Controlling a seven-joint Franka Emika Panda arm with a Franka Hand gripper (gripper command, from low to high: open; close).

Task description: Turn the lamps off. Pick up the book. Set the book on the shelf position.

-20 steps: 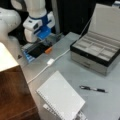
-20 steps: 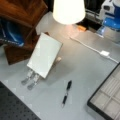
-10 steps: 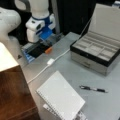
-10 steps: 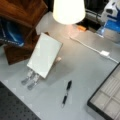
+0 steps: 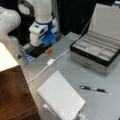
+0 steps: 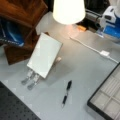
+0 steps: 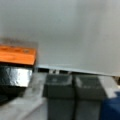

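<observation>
One book (image 5: 61,97) lies propped, long axis running toward the shelf (image 5: 13,100); pincer (image 7: 73,82) closed, empty

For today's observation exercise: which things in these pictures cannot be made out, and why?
- Lamp: in a front view, the top edge cuts off its shade; a switch shows on its cord.
- Gripper: in the wrist view its blurred fingers meet; in a front view the arm hides it.
- Book: cover blank, title unreadable.
- Shelf: a front view's left edge crops it.

A black pen (image 5: 93,89) lies on the grey table (image 5: 75,67) near an open grey hinged case (image 5: 98,53).
</observation>
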